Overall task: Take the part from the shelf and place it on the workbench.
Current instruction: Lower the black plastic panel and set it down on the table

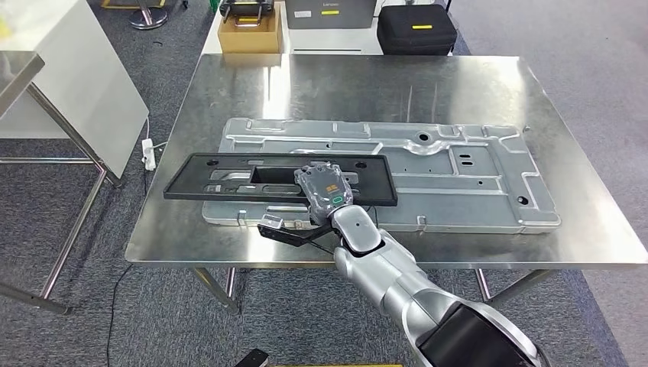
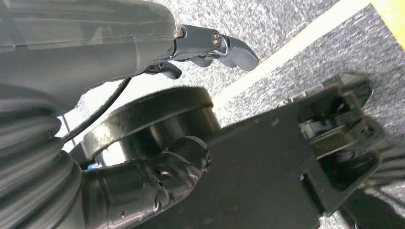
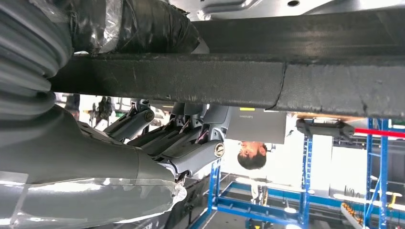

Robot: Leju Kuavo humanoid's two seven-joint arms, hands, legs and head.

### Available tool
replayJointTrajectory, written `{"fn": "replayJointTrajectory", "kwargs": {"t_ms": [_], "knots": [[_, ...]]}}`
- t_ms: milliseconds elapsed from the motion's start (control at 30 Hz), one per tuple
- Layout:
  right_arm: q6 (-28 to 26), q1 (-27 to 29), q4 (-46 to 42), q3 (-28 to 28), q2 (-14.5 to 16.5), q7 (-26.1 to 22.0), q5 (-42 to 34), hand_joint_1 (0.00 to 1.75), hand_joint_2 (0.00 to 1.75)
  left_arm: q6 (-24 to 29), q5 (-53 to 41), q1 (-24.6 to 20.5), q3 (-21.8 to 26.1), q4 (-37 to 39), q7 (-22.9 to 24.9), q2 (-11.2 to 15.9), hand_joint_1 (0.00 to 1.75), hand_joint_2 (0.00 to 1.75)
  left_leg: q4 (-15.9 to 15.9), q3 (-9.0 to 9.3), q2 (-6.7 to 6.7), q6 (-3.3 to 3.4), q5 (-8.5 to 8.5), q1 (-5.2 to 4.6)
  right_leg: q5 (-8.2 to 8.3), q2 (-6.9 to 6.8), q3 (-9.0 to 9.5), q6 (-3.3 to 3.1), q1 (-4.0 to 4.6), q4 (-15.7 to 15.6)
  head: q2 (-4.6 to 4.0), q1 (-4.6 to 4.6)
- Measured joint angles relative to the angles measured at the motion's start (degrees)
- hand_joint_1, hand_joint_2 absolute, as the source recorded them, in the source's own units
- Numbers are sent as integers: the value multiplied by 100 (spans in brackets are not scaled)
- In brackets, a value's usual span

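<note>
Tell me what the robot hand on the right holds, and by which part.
The right robot hand grips the black frame part at its near long edge, right of the middle. It is held over the grey metal panel.

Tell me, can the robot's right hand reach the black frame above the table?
Probably yes. The right hand is already at the black frame, gripping its near edge and holding it above the silver panel on the workbench. Nothing stands between them.
</note>
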Motion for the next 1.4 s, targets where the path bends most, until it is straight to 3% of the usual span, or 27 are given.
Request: {"fn": "replayJointTrajectory", "kwargs": {"t_ms": [67, 133, 233, 267, 333, 400, 433, 533, 600, 667, 733, 800, 833, 900, 933, 967, 1000, 1067, 1100, 1233, 1300, 1367, 1400], "knots": [[-21, -13, -7, -53, 9, -2, -14, 171, 175, -14, -2, -1, 6, 0, -1, -8, 0, 175, 15, 8, -2, -66, -72, -17, 94, -12, 282, -38, 23, -543, 0, -1], [-45, -20, -11, -93, 16, 0, -24, 171, 175, -32, -4, 1, 14, 0, -9, -10, 0, 175, 15, 34, -2, -143, -73, -26, 64, -7, 345, -106, 56, -626, 0, -2], [-59, -29, -11, -140, 17, 14, -26, 171, 175, -45, -7, 6, 26, 0, -39, -11, 0, 175, 171, 2, 8, -221, -167, -4, 96, -3, 423, -210, 35, -668, 0, -3], [-62, -33, -11, -150, 18, 16, -27, 171, 175, -45, -8, 5, 29, 0, -46, -11, 0, 175, 410, -112, 12, -237, -284, -1, 88, -5, 453, -241, 28, -687, 0, -5], [-68, -28, -11, -167, 18, 16, -34, 171, 175, -44, -10, 9, 36, 0, -56, -11, 0, 175, 1165, -515, 16, -256, -557, -1, 49, -7, 491, -294, 48, -693, 0, -7], [-66, -3, -10, -180, 17, 15, -41, 171, 175, -42, -13, 4, 43, 0, -64, -11, 0, 175, 1648, -846, 16, -252, -592, -2, 1, -1, 541, -323, 76, -692, 0, -6], [-63, 9, -10, -181, 17, 15, -42, 171, 175, -40, -17, 0, 45, 0, -68, -11, 0, 175, 1574, -861, 16, -236, -439, -4, -28, 7, 580, -327, 90, -691, 0, -6], [-54, 13, -9, -183, 17, 14, -43, 171, 175, -40, -35, 5, 49, 0, -67, -8, 0, 175, 536, -461, 16, -123, 225, -45, -133, 32, 707, -308, 124, -687, 0, -2], [-26, 0, -8, -185, 16, 15, -44, 171, 175, -38, -56, 12, 51, 0, -76, -6, 0, 175, 139, -278, 16, -57, 281, -86, -169, 36, 710, -262, 127, -683, 0, 0], [13, -2, -7, -187, 16, 16, -45, 171, 175, -10, -99, 16, 51, 0, -121, -8, 0, 175, 38, -231, 8, -27, 224, -88, -184, 28, 696, -200, 125, -694, 0, -2], [45, -3, -7, -190, 14, 10, -44, 86, 87, 50, -159, 18, 50, 0, -171, -16, 0, 175, -42, -178, 7, 12, 234, -55, -265, 17, 666, -134, 123, -596, 0, 7], [91, -16, -5, -193, 11, -5, -45, 0, 0, 115, -216, 7, 42, 0, -185, -26, 0, 175, -95, -124, 18, 52, 232, -33, -507, 15, 424, -72, 97, -103, 0, 16], [122, -18, -1, -196, 8, -13, -53, 0, 0, 141, -234, 2, 37, 0, -185, -27, 0, 175, -98, -114, 22, 66, 222, -31, -656, 14, 213, -44, 78, 273, 0, 20], [182, 1, 11, -202, -3, -21, -77, 0, 0, 183, -245, -1, 32, 0, -185, -28, 0, 87, -86, -102, 24, 70, 199, -27, -768, 11, -146, -1, 32, 824, 1, 19], [204, 12, 17, -205, -8, -26, -88, 0, 0, 198, -245, 1, 32, 0, -185, -28, 0, 44, -74, -94, 20, 61, 185, -23, -663, 9, -194, 15, 10, 820, 1, 19], [219, 17, 20, -207, -12, -31, -94, 0, 0, 209, -244, 2, 32, 0, -186, -29, 0, 0, -55, -85, 15, 45, 166, -15, -462, 5, -127, 28, -12, 595, 1, 19], [227, 15, 21, -209, -14, -39, -99, 0, 0, 214, -242, 3, 32, 0, -186, -32, 0, 0, -28, -77, 10, 20, 140, -7, -226, 0, 24, 38, -31, 212, 0, 19], [244, 1, 21, -215, -14, -61, -116, 0, 0, 214, -232, 1, 32, 0, -185, -37, 0, 0, 29, -82, 1, -49, 93, -14, 35, 1, 299, 22, -26, -420, 0, 20], [257, -1, 21, -218, -14, -73, -126, 0, 0, 210, -227, -1, 32, 0, -185, -39, 0, 0, 43, -85, -2, -83, 81, -21, 63, 7, 361, -1, -14, -563, 0, 20], [328, -1, 21, -227, -11, -112, -180, 0, 0, 200, -205, 2, 32, 0, -178, -39, 0, 0, 104, -108, 8, -203, 19, -1, 80, 30, 387, -159, 5, -621, 0, 16], [347, -14, 21, -234, -4, -128, -209, 0, 0, 201, -204, 1, 32, 0, -174, -39, 0, 0, 560, -305, 14, -234, -256, 6, 93, 20, 406, -226, -1, -649, 1, 16], [376, -18, 24, -240, 2, -131, -228, 0, 0, 203, -204, 8, 32, 0, -170, -39, 0, 0, 1310, -648, 14, -246, -587, 5, 87, 10, 408, -256, 22, -648, 1, 17], [394, -13, 27, -243, 3, -132, -238, 0, 0, 208, -204, 14, 32, 0, -169, -39, 0, 0, 1571, -771, 14, -245, -655, 5, 83, 9, 411, -262, 35, -647, 1, 17]]}}
